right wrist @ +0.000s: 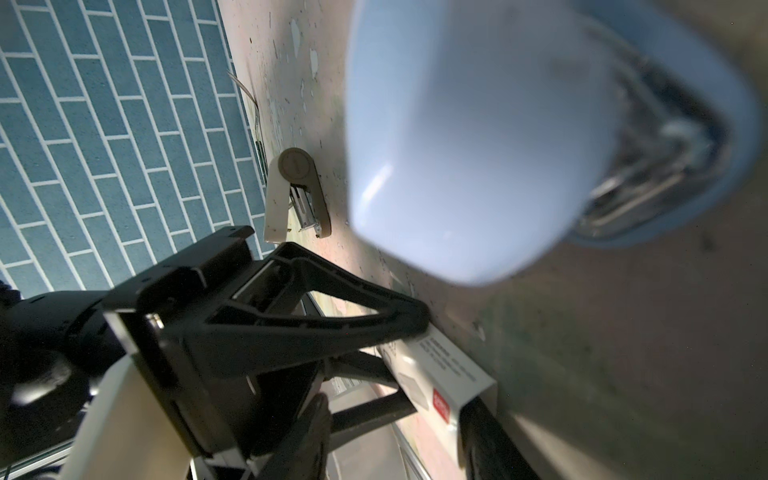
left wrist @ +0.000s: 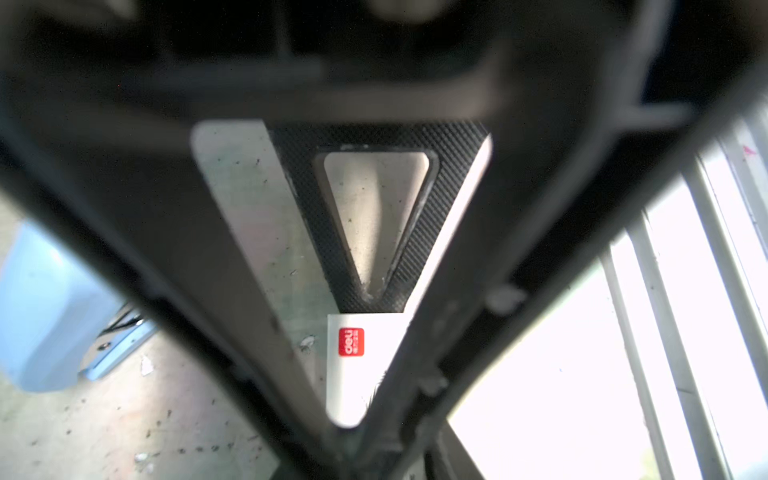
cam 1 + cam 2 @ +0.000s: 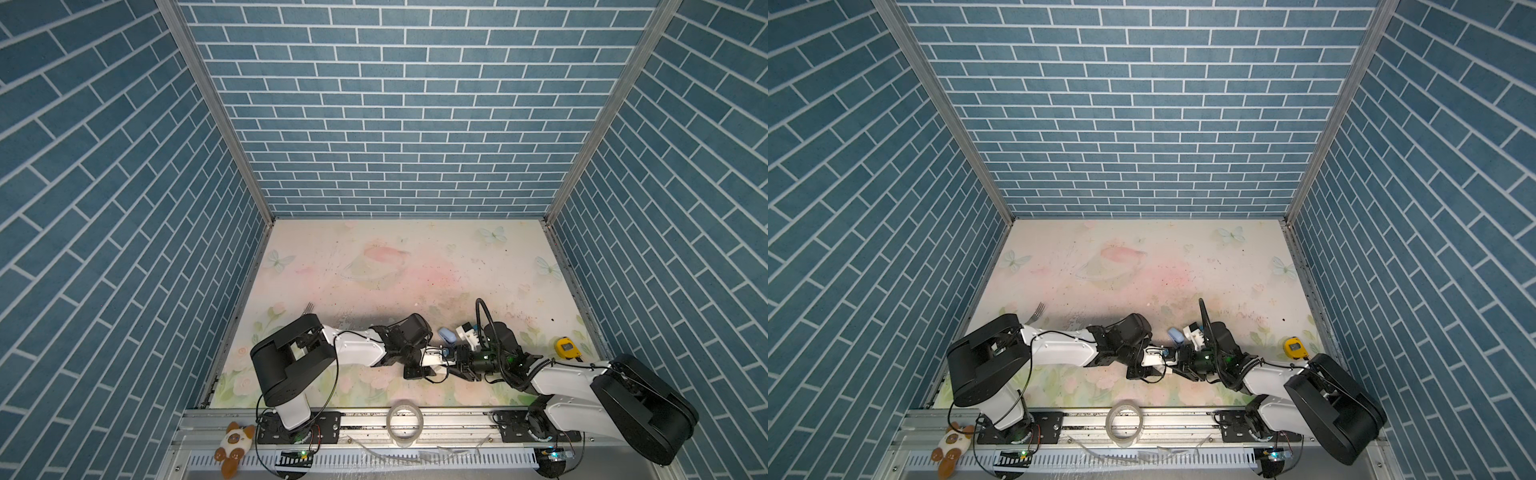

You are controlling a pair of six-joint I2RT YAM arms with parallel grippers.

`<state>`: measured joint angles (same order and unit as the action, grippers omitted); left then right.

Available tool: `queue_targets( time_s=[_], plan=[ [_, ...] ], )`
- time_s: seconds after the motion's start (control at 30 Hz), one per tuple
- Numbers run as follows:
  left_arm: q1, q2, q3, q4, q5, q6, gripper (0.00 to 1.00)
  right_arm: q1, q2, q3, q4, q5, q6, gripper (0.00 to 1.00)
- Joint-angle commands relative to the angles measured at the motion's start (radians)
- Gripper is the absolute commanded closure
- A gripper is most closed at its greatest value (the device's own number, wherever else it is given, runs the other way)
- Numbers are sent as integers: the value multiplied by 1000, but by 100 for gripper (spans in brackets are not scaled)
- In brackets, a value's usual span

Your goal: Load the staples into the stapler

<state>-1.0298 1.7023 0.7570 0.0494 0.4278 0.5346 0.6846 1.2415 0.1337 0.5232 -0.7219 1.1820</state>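
The staples box (image 2: 353, 374) is small and white with a red corner mark. It sits low over the table between my left gripper's fingers (image 2: 478, 332), and the left gripper (image 2: 353, 432) is opening. My right gripper (image 1: 399, 436) comes from the opposite side and is part open around the same staples box (image 1: 449, 370), one dark finger (image 1: 490, 440) under its end. In both top views the two grippers (image 3: 454, 365) (image 3: 1176, 366) meet mid-table and hide the box. The light blue stapler (image 3: 446, 334) (image 1: 478, 145) lies just behind them, hinged open with its metal magazine (image 1: 644, 187) showing.
A beige stapler (image 1: 297, 195) lies open on the table, toward the left wall. A fork (image 3: 309, 308) lies beyond it. A yellow tape measure (image 3: 566, 348) sits at the right. A tape roll (image 3: 405, 422) and a plush toy (image 3: 232, 444) rest on the front rail.
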Motion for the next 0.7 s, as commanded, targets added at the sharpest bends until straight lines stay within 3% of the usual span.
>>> queue_targets(
  time_s=[0.0,0.23,0.67],
  plan=[
    [2,28,-9,-93,-19,4,55,6,-15,-3,-16,31,4,48],
    [17,-42,-13,-141,-33,23,43,6,-89,-12,-122,74,-21,47],
    [34,-74,-38,-180,-26,41,46,6,-120,-14,-168,76,-44,54]
  ],
)
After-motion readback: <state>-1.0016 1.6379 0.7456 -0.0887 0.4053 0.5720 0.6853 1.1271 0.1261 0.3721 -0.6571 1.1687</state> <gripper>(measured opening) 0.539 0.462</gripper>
